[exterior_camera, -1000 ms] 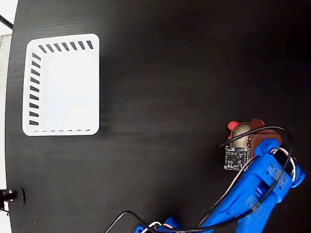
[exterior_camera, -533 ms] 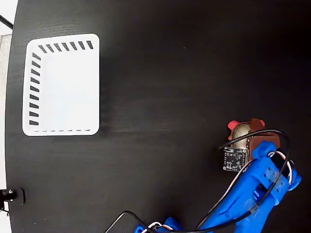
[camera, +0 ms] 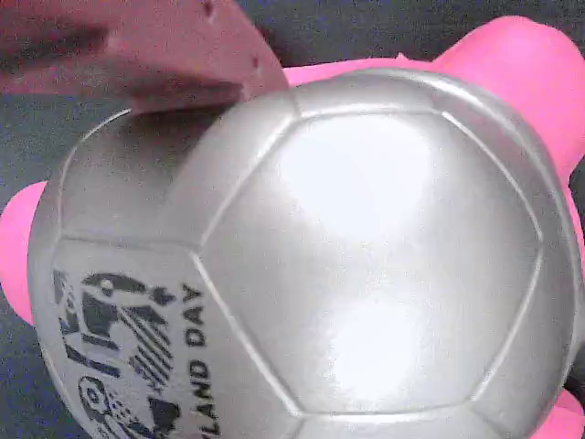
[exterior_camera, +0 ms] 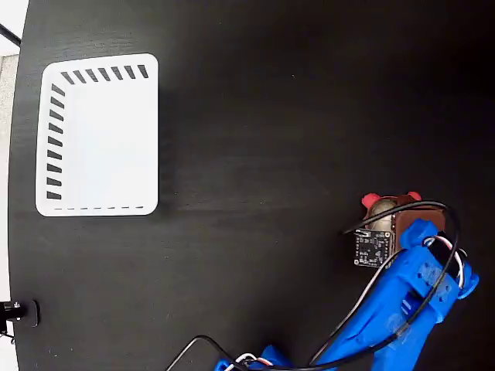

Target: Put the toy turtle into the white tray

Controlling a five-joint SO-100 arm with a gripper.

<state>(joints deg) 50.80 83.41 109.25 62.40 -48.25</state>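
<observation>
the claw (exterior_camera: 393,219) hung directly over the toy turtle (exterior_camera: 380,207) near the right edge of the black table (exterior_camera: 271,116), toward the lower right corner in the fixed view; how far it stood open, and whether it had any hold, could not be told from either view. in the wrist view the turtle's (camera: 311,265) silver-grey shell filled nearly the whole picture, pink limbs showing at its rim, with one dark reddish finger (camera: 155,46) just above the shell at the upper left. the blue arm (exterior_camera: 402,301) reached up from the bottom edge, trailing black cables and carrying a small circuit board (exterior_camera: 370,247). the white tray (exterior_camera: 97,135) lay well apart near the upper left corner, close to the left edge. the wide stretch of table between the two held nothing. a small dark fitting (exterior_camera: 15,312) sat at the lower left edge.
</observation>
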